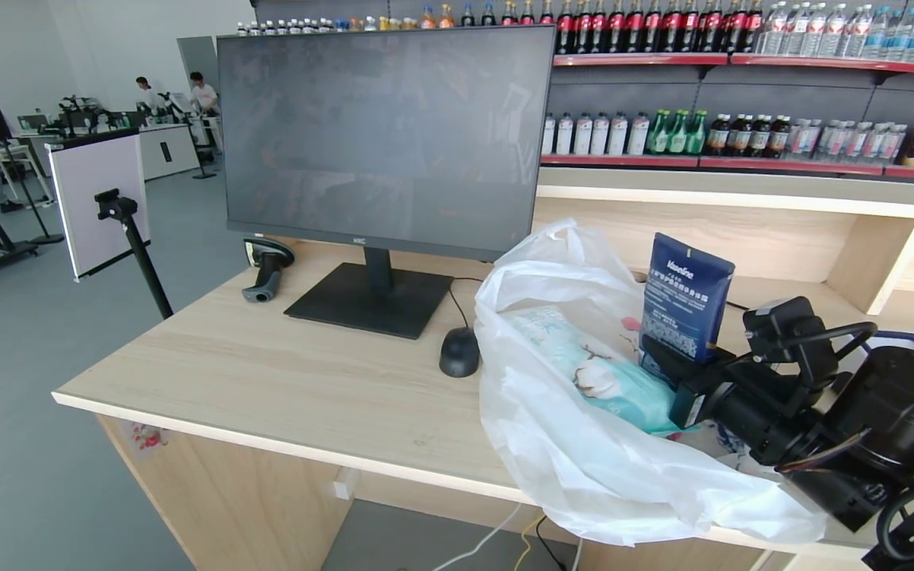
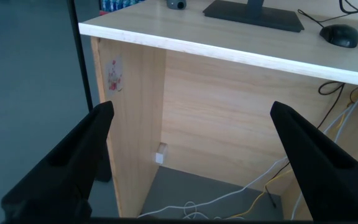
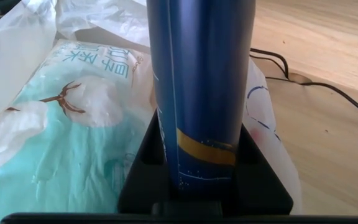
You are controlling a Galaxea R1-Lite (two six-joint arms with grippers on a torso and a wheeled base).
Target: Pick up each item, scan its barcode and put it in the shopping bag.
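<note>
My right gripper point(image 1: 667, 357) is shut on the bottom edge of a dark blue pouch point(image 1: 685, 295), holding it upright over the mouth of the white plastic shopping bag point(image 1: 584, 444) on the counter. From the right wrist, the blue pouch point(image 3: 201, 81) stands between the black fingers point(image 3: 143, 168). A teal and white pack with a cotton picture point(image 1: 600, 373) lies inside the bag, also the cotton pack point(image 3: 73, 124) beside the pouch. The barcode scanner point(image 1: 266, 270) rests at the counter's far left. My left gripper point(image 2: 191, 162) hangs open below the counter's front edge.
A monitor point(image 1: 385, 135) on a stand and a black mouse point(image 1: 459, 351) sit mid-counter. Cables point(image 2: 241, 193) hang under the wooden counter point(image 1: 266, 373). Shelves of bottles point(image 1: 743, 135) line the back wall. A black stand point(image 1: 140, 254) rises left of the counter.
</note>
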